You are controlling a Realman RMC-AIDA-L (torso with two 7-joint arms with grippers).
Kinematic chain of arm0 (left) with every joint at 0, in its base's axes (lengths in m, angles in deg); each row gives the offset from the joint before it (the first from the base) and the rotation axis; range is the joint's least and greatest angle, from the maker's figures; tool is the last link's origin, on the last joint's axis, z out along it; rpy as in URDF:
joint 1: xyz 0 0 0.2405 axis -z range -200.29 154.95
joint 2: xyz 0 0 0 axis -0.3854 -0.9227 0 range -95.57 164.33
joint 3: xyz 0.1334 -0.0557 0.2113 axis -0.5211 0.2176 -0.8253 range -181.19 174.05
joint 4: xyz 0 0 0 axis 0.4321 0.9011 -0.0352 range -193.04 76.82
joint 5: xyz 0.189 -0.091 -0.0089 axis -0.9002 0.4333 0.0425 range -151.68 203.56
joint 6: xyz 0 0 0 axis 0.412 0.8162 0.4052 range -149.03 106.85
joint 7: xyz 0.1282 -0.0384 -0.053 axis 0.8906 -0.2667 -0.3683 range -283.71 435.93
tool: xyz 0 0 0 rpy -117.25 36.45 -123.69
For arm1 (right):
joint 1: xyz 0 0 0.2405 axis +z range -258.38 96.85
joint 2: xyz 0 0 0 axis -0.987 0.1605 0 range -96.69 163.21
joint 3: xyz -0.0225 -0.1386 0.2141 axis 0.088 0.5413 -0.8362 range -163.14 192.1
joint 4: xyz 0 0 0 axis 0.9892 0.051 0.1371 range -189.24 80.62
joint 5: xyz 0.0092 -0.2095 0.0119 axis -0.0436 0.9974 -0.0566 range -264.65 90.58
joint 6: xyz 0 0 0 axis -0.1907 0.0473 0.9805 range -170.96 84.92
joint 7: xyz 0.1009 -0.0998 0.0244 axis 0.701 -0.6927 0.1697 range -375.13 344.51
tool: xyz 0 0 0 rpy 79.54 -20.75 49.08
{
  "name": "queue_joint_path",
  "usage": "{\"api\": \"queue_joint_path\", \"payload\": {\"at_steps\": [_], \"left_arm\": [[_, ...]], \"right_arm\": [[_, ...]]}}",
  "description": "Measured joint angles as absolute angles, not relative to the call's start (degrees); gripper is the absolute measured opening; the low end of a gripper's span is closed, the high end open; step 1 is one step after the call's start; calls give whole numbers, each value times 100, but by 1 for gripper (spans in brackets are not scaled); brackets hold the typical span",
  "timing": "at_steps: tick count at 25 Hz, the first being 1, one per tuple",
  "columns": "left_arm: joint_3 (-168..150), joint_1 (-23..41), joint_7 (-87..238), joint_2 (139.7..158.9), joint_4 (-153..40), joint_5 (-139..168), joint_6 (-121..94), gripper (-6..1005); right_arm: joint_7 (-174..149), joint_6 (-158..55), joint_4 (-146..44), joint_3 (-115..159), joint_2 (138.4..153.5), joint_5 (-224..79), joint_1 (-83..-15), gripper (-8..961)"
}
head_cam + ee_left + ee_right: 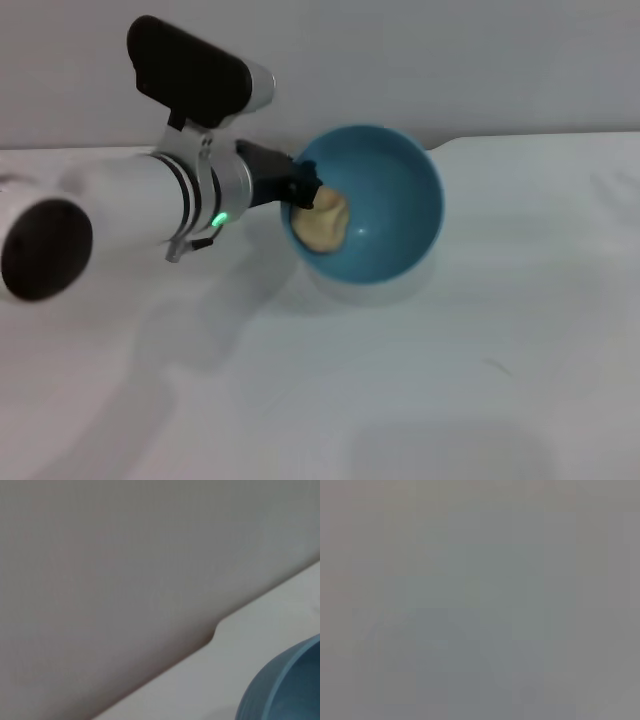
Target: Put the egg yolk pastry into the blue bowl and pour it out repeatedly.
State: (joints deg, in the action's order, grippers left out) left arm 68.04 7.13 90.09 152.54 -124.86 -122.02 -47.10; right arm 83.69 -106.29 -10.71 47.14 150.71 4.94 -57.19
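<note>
The left gripper (303, 188) is clamped on the near-left rim of the blue bowl (400, 200), holding it tilted with its opening toward the camera. The egg yolk pastry (322, 222) rests inside against the bowl's left wall, above the white table (450, 380).
</note>
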Motion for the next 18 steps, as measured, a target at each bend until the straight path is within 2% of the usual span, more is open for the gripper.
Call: {"api": "queue_joint_path", "payload": {"at_steps": [5,12,18], "left_arm": [[6384,532,9051,15258,-12321,-12227,-3677,4],[5297,-49,9045,15259,-11675,-12218,-244,5],[4574,-5,9047,15303,-10678,-12196,2114,6]], "right_arm": [[8162,-10625,-1335,4187,15135,13,-5889,498],[7356,-10620,-2457,3459,15144,-1622,-5925,498],[7102,-10619,-2698,3280,15142,-1983,-5975,498]]}}
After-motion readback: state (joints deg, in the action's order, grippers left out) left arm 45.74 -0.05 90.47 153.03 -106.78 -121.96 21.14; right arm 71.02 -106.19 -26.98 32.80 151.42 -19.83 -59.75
